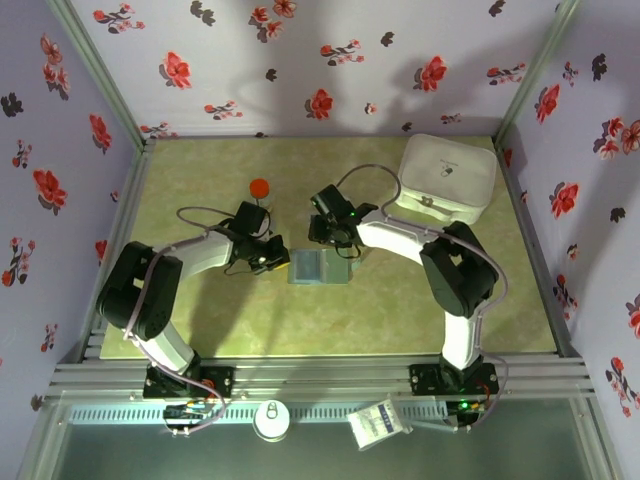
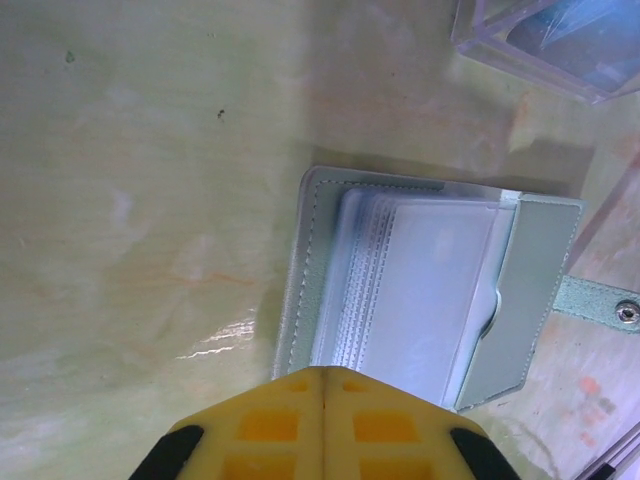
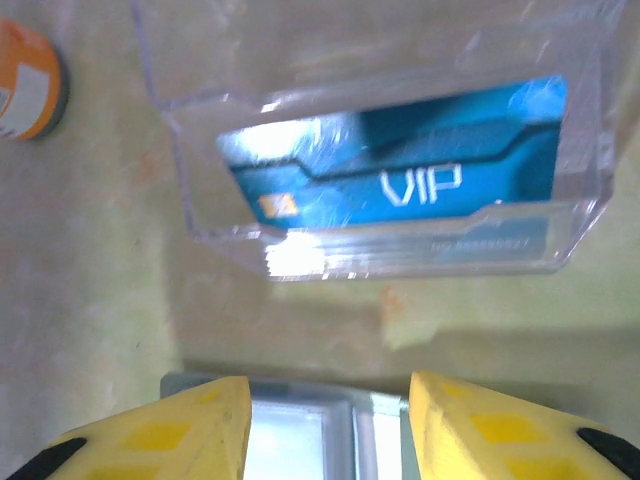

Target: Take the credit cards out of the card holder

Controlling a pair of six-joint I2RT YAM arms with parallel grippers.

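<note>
The card holder (image 2: 430, 300) lies open on the table, a grey-blue wallet with clear sleeves facing up and a snap strap (image 2: 600, 305) at its right. It also sits mid-table in the top view (image 1: 320, 268). I cannot tell whether the sleeves hold a card. My left gripper (image 2: 323, 372) is shut, its yellow tips resting at the holder's near edge with nothing between them. My right gripper (image 3: 330, 400) is open just above the holder's (image 3: 300, 430) far edge. One of the credit cards, a blue one marked VIP (image 3: 400, 180), lies inside a clear plastic box (image 3: 380, 240).
The clear box (image 2: 560, 40) stands right behind the holder. An orange-capped bottle (image 1: 260, 187) stands to the back left. A large white lidded container (image 1: 447, 178) fills the back right corner. Flowered walls close in the table on three sides.
</note>
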